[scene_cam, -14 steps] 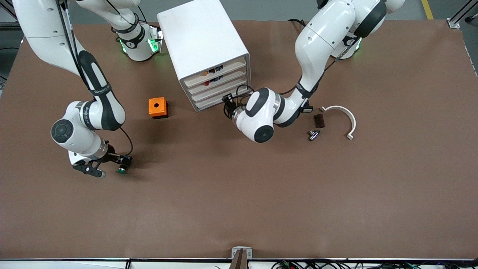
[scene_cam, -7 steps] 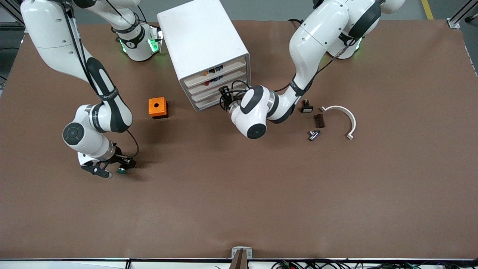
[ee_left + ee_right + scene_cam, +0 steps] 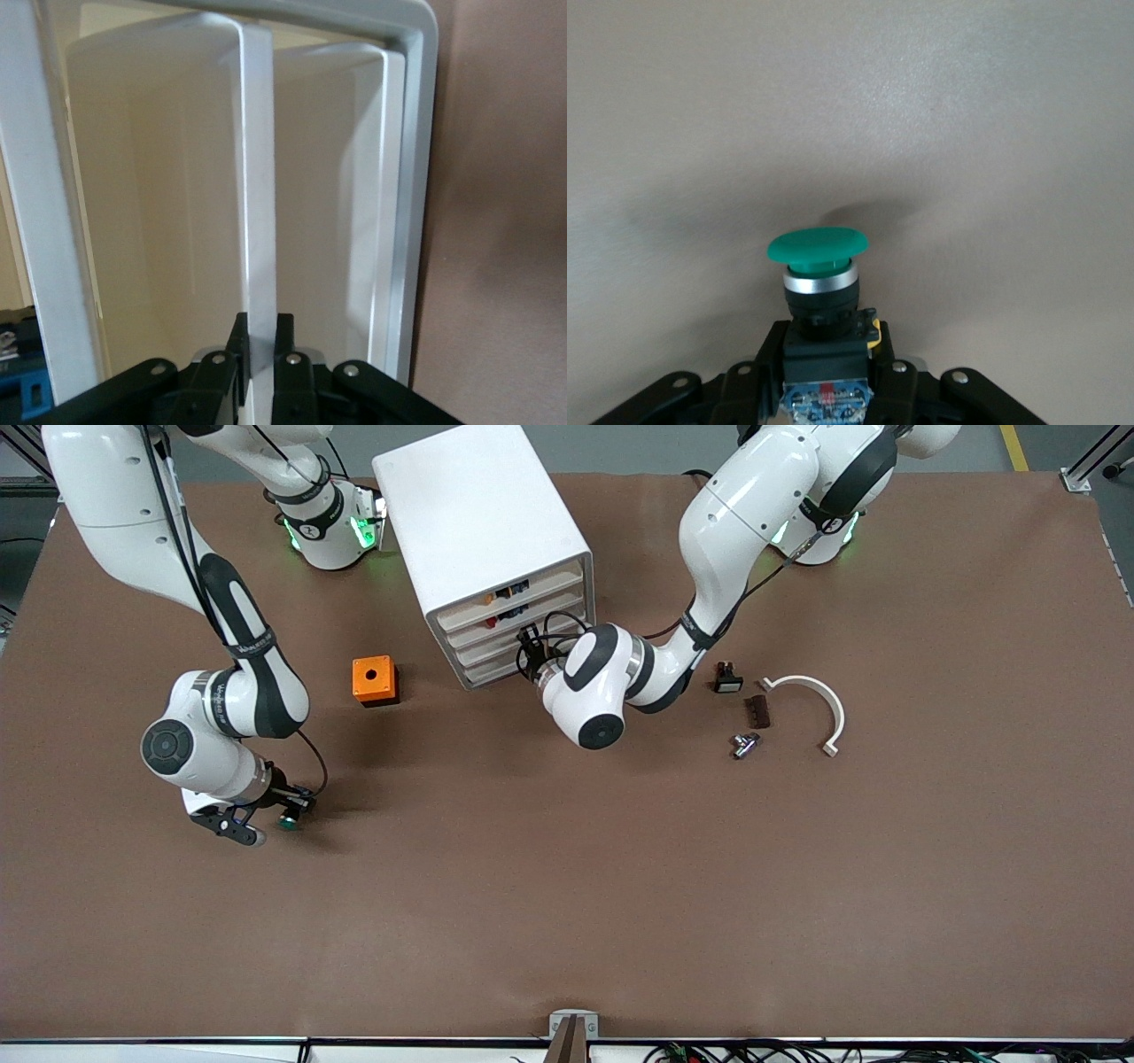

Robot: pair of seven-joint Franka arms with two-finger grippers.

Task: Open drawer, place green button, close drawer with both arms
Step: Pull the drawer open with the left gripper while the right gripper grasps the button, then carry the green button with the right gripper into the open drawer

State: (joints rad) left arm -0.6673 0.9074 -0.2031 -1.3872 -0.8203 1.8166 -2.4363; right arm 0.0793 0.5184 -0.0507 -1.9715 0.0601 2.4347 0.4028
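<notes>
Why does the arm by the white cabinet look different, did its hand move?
Yes. The left tool slid in toward the cabinet and farther from the black button with the white cap. It now pinches the drawer front.

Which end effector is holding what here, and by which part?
The right end effector grips the button by its black-blue body, the green cap free. The left end effector pinches the drawer by its front lip.

Orange box [image 3: 374, 680] beside cabinet [image 3: 483, 549].
</notes>
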